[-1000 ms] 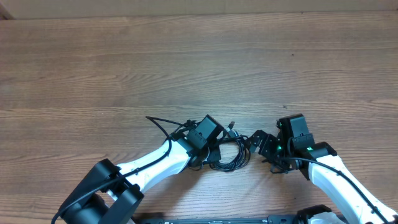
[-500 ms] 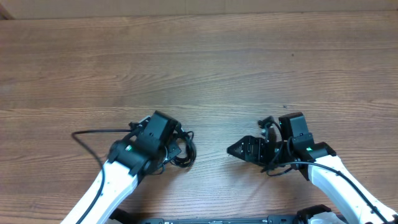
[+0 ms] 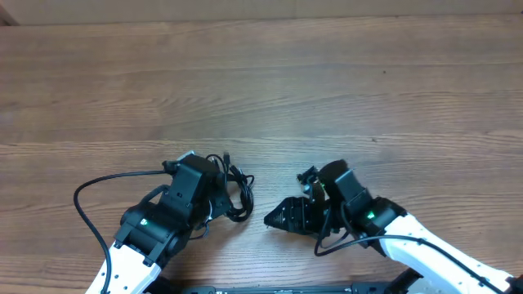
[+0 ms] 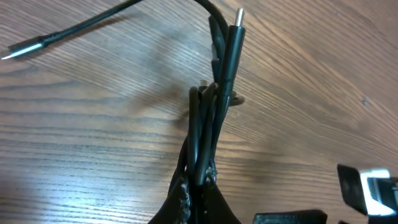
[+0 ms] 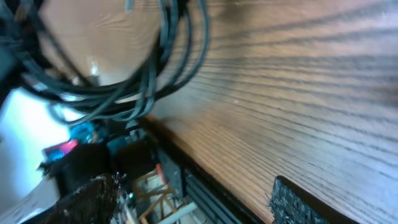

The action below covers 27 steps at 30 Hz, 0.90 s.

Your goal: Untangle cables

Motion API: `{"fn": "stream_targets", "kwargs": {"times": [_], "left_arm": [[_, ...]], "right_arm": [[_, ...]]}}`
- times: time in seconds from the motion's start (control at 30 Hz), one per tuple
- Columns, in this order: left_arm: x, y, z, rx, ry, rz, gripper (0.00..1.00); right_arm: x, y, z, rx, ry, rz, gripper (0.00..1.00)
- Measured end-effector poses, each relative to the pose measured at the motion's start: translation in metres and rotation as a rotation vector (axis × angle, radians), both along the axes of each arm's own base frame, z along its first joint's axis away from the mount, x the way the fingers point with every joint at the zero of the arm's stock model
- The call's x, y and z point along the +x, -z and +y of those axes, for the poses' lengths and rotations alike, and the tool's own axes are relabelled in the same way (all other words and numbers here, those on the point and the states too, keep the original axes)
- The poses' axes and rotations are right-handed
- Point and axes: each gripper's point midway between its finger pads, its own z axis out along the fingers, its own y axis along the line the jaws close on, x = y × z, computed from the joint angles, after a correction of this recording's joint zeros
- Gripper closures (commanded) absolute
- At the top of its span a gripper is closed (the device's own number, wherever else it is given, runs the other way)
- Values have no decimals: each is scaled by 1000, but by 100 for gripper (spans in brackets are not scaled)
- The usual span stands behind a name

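Your left end effector (image 4: 198, 186) is clamped together on the bundle of black cables (image 4: 214, 106), at the near side of the tabletop (image 3: 327, 98), left of centre. One cable trails away to the left. Your right end effector (image 5: 193, 199) has its fingers apart and holds nothing, near the bundle but not touching it.

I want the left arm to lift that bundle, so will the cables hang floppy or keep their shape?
Probably floppy: the cables curl in loose loops, and one loose end trails off across the table. Likely light too, since the left gripper holds the whole bundle in a fingertip pinch. The plug looks stiff, sticking out straight.
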Motion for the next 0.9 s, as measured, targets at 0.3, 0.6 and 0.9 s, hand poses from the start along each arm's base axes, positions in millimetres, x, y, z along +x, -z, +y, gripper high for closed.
{"fn": "stream_targets", "kwargs": {"times": [0.3, 0.6, 0.9], "left_arm": [[-8, 19, 38, 189, -115, 68, 96], [51, -4, -16, -12, -37, -137, 96], [67, -27, -43, -98, 92, -254, 96]], "right_arm": [[2, 22, -10, -157, 120, 18, 15], [17, 30, -21, -227, 200, -33, 16], [8, 49, -48, -374, 236, 7, 16]]}}
